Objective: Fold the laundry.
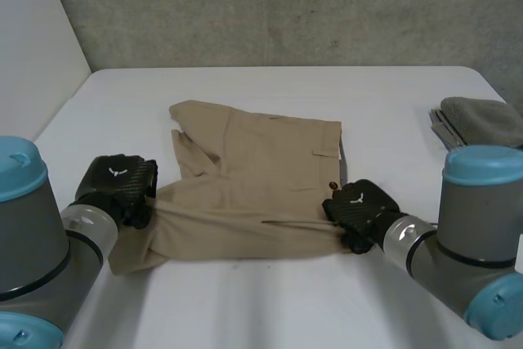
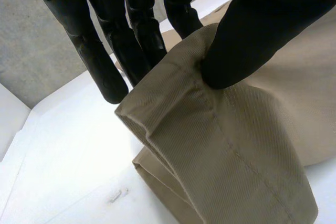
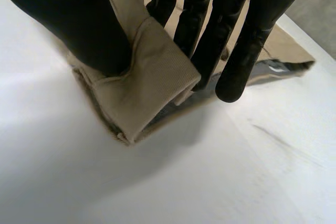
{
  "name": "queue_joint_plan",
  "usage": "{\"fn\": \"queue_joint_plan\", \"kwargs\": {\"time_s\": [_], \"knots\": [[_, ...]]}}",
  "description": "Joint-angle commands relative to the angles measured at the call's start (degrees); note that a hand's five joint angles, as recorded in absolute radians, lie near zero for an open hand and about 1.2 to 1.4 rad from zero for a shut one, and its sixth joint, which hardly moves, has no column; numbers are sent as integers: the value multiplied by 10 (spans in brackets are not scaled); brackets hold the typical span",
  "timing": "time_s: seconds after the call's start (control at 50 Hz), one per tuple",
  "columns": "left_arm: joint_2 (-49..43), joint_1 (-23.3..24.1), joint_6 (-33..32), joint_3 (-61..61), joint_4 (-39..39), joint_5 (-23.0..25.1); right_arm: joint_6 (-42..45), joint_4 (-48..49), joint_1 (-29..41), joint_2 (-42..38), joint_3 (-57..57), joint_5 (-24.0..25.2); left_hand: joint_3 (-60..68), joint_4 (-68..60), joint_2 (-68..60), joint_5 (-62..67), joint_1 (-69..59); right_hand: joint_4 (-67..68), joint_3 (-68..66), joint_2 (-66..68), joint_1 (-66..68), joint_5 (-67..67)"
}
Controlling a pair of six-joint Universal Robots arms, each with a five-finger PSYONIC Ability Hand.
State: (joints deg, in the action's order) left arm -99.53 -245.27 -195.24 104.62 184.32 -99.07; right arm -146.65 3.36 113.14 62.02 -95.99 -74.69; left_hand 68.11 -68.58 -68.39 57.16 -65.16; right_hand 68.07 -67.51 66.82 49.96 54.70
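Note:
Tan trousers (image 1: 253, 177) lie spread out in the middle of the white table (image 1: 261, 292). My left hand (image 1: 118, 187) is at the near left end of the trousers and pinches the hem (image 2: 173, 103) between thumb (image 2: 247, 30) and fingers (image 2: 105, 66). My right hand (image 1: 359, 210) is at the near right corner. It pinches a folded edge of the cloth (image 3: 152, 77) between its thumb (image 3: 73, 19) and fingers (image 3: 210, 40), lifting it slightly off the table.
A folded grey garment (image 1: 482, 120) lies at the table's far right edge. A concrete wall (image 1: 286, 6) stands behind the table. Bare table surface runs along the front and the far left.

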Motion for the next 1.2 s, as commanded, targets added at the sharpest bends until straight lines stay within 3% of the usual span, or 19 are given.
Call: {"fn": "queue_joint_plan", "kwargs": {"time_s": [0.02,0.14,0.24,0.34,0.4,0.5,0.62,0.68,0.76,0.98,1.12,1.2], "knots": [[14,8,-11,1,-12,4,29,-116,-3,89,48,-29,119,-114,-116,128,-148,119,-125,132,300,153],[75,12,-108,22,-81,12,148,-335,-8,214,97,-25,119,-114,-116,128,-148,119,-125,132,300,153],[97,18,-167,46,-120,27,230,-428,-7,246,89,-26,119,-114,-116,128,-148,119,-125,132,300,153],[91,25,-169,59,-114,45,238,-417,-2,240,55,-25,119,-114,-116,128,-148,119,-125,132,300,153],[72,25,-169,56,-94,47,226,-374,0,192,40,-25,119,-114,-116,128,-148,119,-125,132,300,153],[11,24,-170,32,-39,45,163,-316,-4,112,59,-27,119,-114,-116,128,-148,119,-125,132,300,153],[-52,25,-170,-24,-12,33,74,-314,-7,47,114,-25,119,-114,-116,128,-148,119,-125,132,300,153],[-72,25,-169,-43,-13,21,54,-330,-11,38,127,-23,119,-114,-116,128,-148,-78,72,-65,103,-44],[-73,28,-169,-46,-13,13,48,-367,-27,40,133,-11,119,-114,-116,128,-148,-213,207,-200,-32,-179],[-66,37,-170,-40,-14,12,36,-440,-41,40,147,44,119,-114,-116,128,-148,-398,393,-386,-217,-364],[-68,42,-170,-38,-14,12,-6,-441,-34,32,155,70,119,-114,-116,128,-148,-368,362,-355,-187,-334],[-76,44,-171,-41,-13,13,-17,-438,-33,18,156,78,119,-114,-116,128,-148,-232,227,-220,-51,-199]]}}
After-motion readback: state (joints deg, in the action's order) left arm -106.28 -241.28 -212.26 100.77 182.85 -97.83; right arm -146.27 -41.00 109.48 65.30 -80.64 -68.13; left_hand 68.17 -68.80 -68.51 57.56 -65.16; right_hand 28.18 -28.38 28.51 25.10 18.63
